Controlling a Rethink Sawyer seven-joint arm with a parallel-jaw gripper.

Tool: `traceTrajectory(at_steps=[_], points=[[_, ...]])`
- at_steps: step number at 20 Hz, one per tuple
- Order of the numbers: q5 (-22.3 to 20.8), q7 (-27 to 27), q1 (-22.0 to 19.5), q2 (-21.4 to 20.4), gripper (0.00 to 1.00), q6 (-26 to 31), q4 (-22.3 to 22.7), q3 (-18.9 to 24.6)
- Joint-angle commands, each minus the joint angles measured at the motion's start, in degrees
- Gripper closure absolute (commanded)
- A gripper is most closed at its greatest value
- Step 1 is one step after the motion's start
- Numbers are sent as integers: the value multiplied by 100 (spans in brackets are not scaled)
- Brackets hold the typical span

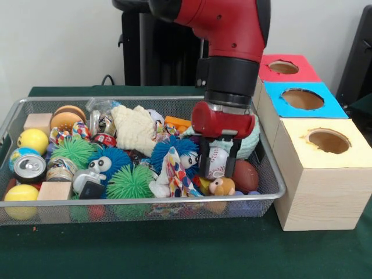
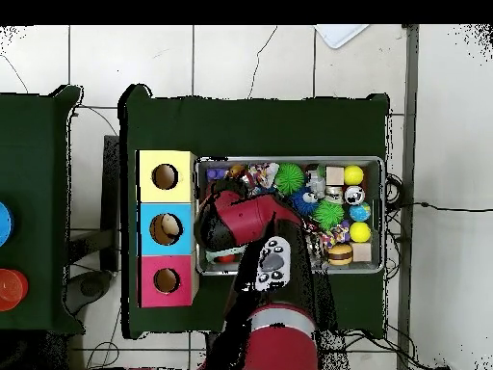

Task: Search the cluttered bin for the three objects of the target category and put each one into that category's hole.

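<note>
The wire mesh bin (image 1: 278, 185) is full of toys; it also shows in the overhead view (image 2: 377, 162). My gripper (image 1: 218, 167) hangs low over the bin's right end, open, with its black fingers (image 1: 204, 163) either side of a white baseball (image 1: 216, 160). A small tan-orange teddy bear (image 1: 222, 186) lies just below and in front of the fingertips, near the front rim. I can pick out the pale yellow toy. The red-topped box's hole (image 1: 283, 67) is at the far right; in the overhead view the hole (image 2: 167, 280) is left of the bin. There the arm hides the gripper.
The blue-topped box (image 1: 302, 99) and the yellow-topped box (image 1: 328, 140) stand beside the bin. A brown football (image 1: 246, 174), a spotted white figure (image 1: 174, 171), blue (image 1: 174, 150) and green (image 1: 129, 183) spiky balls, a can (image 1: 29, 167) and wooden blocks crowd the bin.
</note>
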Motion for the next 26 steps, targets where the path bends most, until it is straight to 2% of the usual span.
traceTrajectory(at_steps=[1,4,12,18,21,26], points=[[-24,491,-745,646,0,228,-94,972],[-6,390,-839,915,0,340,-291,1152],[62,375,-1024,899,0,607,-205,1476],[528,383,-1357,911,0,1475,-9,1870],[643,342,-1409,848,0,1714,61,1959],[884,336,-1518,222,0,2065,593,2267]])
